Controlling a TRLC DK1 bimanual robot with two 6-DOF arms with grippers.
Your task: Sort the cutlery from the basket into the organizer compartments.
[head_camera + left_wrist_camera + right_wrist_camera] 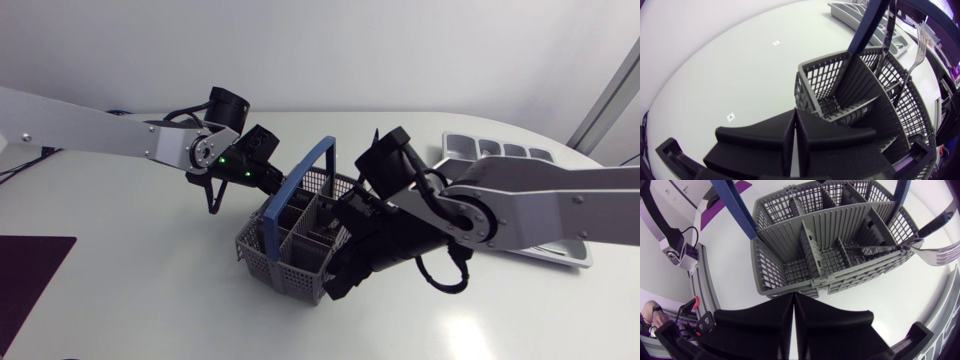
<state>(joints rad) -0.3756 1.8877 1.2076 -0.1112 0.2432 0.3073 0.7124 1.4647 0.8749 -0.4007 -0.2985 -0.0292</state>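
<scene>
The grey cutlery basket [290,245] with a blue handle [305,170] stands mid-table. My left gripper [278,188] hangs shut and empty over its far-left rim; in the left wrist view, the gripper [792,142] sits just outside the basket wall [812,85]. A silver fork [916,50] stands in a far compartment. My right gripper [338,283] is at the basket's front-right corner, shut and empty. Its own view shows the gripper [794,320] just short of the basket [805,240], with the fork [935,255] leaning out over the side wall. The grey organizer [510,152] lies at the back right.
A purple mat [30,280] lies at the table's front left. Small square markers [730,117] dot the white tabletop on the left gripper's side. My right arm's links cover part of the organizer in the head view.
</scene>
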